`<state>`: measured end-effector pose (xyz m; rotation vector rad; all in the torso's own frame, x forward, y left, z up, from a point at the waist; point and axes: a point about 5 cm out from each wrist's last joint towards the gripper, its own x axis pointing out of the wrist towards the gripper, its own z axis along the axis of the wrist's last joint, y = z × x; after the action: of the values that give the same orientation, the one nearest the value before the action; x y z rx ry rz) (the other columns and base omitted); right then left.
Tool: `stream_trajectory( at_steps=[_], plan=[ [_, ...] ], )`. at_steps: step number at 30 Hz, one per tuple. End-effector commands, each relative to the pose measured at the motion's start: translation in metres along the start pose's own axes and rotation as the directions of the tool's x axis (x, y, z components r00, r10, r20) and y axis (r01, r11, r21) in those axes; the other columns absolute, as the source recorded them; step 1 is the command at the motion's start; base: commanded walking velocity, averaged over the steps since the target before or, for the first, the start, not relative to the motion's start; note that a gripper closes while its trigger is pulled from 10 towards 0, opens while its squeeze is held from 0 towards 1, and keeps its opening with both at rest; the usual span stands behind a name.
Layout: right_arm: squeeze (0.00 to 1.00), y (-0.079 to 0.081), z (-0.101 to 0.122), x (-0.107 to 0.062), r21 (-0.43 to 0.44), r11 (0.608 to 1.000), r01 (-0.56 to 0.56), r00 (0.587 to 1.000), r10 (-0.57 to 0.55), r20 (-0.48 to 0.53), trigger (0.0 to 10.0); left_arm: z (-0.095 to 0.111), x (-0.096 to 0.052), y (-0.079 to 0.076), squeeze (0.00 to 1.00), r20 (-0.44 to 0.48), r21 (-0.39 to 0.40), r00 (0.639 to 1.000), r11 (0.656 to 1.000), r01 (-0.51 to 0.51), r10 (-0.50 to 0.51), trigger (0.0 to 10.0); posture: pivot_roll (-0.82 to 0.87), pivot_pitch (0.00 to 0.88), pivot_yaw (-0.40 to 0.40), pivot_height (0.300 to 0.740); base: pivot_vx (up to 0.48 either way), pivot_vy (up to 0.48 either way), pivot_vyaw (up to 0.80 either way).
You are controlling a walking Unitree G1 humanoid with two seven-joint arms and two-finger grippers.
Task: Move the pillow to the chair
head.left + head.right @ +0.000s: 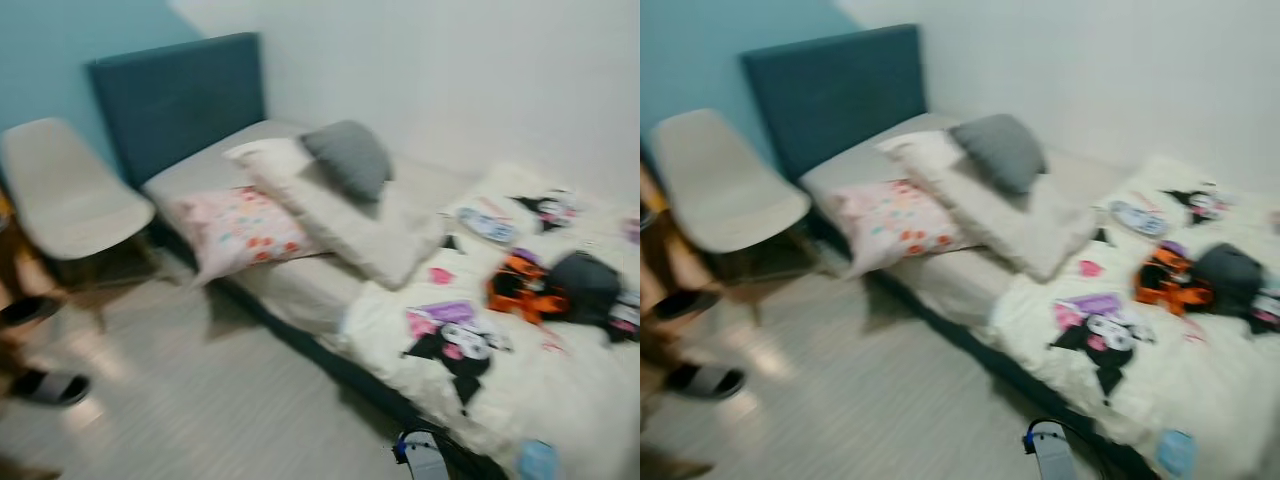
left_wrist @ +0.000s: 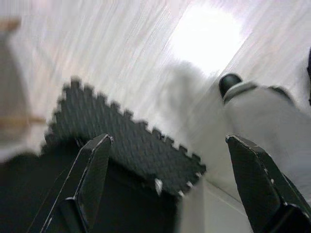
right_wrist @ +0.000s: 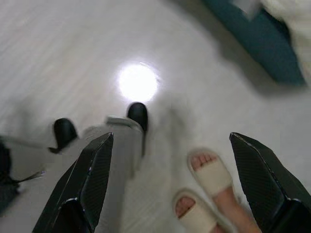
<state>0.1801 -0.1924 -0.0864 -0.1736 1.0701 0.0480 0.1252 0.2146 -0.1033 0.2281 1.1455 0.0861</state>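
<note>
A pink floral pillow lies at the near edge of the bed, closest to the chair. Behind it a long white pillow lies across the mattress with a grey pillow on top of it. The white plastic chair stands left of the bed by the teal headboard, its seat bare. My left gripper hangs open over the floor and a black foam mat. My right gripper hangs open over the pale floor too. Both are far from the pillows.
A cream duvet with cartoon prints, an orange item and a dark bag covers the bed's right part. A person's feet in black slippers stand left of the chair. Feet in beige slippers are near my right gripper. The head views are blurred.
</note>
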Motion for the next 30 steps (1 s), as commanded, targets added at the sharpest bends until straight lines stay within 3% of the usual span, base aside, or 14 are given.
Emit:
stream_trajectory(
  at_steps=[1, 2, 4, 8, 10, 12, 14, 16, 18, 19, 20, 21, 26, 30],
  plan=[
    [0.0, -0.014, -0.01, -0.002, 0.046, 0.998, 0.043, 0.999, -0.042, -0.021, 10.0, 0.006, 0.001, 0.007, 0.0, 0.026, -0.01, 0.999, 1.0, -0.017, 0.018, 10.0, -0.13, 0.013, 0.013, 0.74, 0.0, 0.0, -0.73],
    [0.0, -0.014, -0.01, -0.002, 0.046, 0.998, 0.043, 0.999, -0.042, -0.021, 10.0, 0.006, 0.001, 0.007, 0.0, 0.026, -0.01, 0.999, 1.0, -0.017, 0.018, 10.0, -0.13, 0.013, 0.013, 0.74, 0.0, 0.0, -0.73],
    [0.0, -0.034, -0.014, -0.005, 0.076, 0.994, 0.083, 0.997, -0.082, -0.017, 10.0, 0.012, 0.001, 0.011, 0.0, 0.052, -0.058, 0.998, 0.998, -0.035, 0.038, 10.0, -0.13, 0.014, 0.015, 0.74, 0.0, 0.0, -0.73],
    [0.0, -0.045, -0.012, -0.007, 0.119, 0.987, 0.111, 0.994, -0.111, -0.002, 10.0, 0.018, 0.001, 0.016, 0.0, 0.079, -0.095, 0.995, 0.994, -0.055, 0.063, 10.0, -0.13, 0.014, 0.014, 0.74, 0.0, 0.0, -0.73],
    [0.0, -0.056, 0.005, -0.008, 0.22, 0.965, 0.141, 0.986, -0.158, 0.06, 10.0, 0.038, 0.001, 0.029, 0.0, 0.149, -0.16, 0.982, 0.982, -0.096, 0.12, 10.0, -0.13, 0.02, 0.015, 0.74, 0.0, 0.0, -0.73],
    [0.0, -0.059, 0.019, -0.008, 0.257, 0.957, 0.135, 0.979, -0.168, 0.113, 10.0, 0.05, 0.001, 0.036, 0.0, 0.189, -0.184, 0.97, 0.976, -0.116, 0.151, 10.0, -0.13, 0.022, 0.015, 0.74, 0.0, 0.0, -0.73],
    [0.0, -0.059, 0.019, -0.008, 0.257, 0.957, 0.135, 0.979, -0.168, 0.113, 10.0, 0.05, 0.001, 0.036, 0.0, 0.189, -0.184, 0.97, 0.976, -0.116, 0.151, 10.0, -0.13, 0.022, 0.015, 0.74, 0.0, 0.0, -0.73],
    [0.0, -0.063, 0.062, -0.01, 0.322, 0.943, 0.08, 0.952, -0.168, 0.256, 10.0, 0.085, -0.004, 0.057, 0.0, 0.308, -0.251, 0.922, 0.955, -0.158, 0.233, 10.0, -0.13, 0.025, 0.021, 0.74, 0.0, 0.0, 0.0],
    [0.0, -0.061, 0.1, -0.015, 0.311, 0.95, 0.004, 0.917, -0.127, 0.377, 10.0, 0.113, -0.01, 0.073, 0.0, 0.393, -0.289, 0.876, 0.942, -0.172, 0.28, 10.0, -0.13, 0.026, 0.022, 0.74, 0.0, 0.0, 0.0],
    [0.0, -0.061, 0.1, -0.015, 0.311, 0.95, 0.004, 0.917, -0.127, 0.377, 10.0, 0.113, -0.01, 0.073, 0.0, 0.393, -0.289, 0.876, 0.942, -0.172, 0.28, 10.0, -0.13, 0.026, 0.022, 0.74, 0.0, 0.0, 0.0],
    [0.0, -0.051, 0.124, -0.018, 0.25, 0.967, -0.058, 0.893, -0.062, 0.446, 10.0, 0.128, -0.014, 0.077, 0.0, 0.441, -0.275, 0.853, 0.947, -0.167, 0.278, 10.0, -0.13, 0.022, 0.023, 0.74, 0.0, 0.0, 0.0],
    [0.0, -0.044, 0.132, -0.019, 0.212, 0.974, -0.084, 0.882, -0.026, 0.47, 10.0, 0.133, -0.014, 0.077, 0.0, 0.457, -0.266, 0.849, 0.951, -0.155, 0.266, 10.0, -0.13, 0.021, 0.023, 0.74, 0.0, 0.0, 0.0],
    [0.0, -0.024, 0.15, -0.022, 0.13, 0.977, -0.168, 0.842, 0.073, 0.535, 10.0, 0.139, -0.014, 0.069, 0.0, 0.476, -0.261, 0.851, 0.96, -0.103, 0.221, 10.0, -0.13, 0.017, 0.02, 0.74, 0.0, 0.0, 0.0],
    [0.0, -0.009, 0.164, -0.026, 0.037, 0.981, -0.191, 0.803, 0.134, 0.58, 10.0, 0.128, -0.01, 0.057, 0.0, 0.445, -0.246, 0.875, 0.965, -0.086, 0.191, 10.0, -0.13, 0.006, 0.017, 0.74, 0.184, 0.0, 0.8]
  ],
)
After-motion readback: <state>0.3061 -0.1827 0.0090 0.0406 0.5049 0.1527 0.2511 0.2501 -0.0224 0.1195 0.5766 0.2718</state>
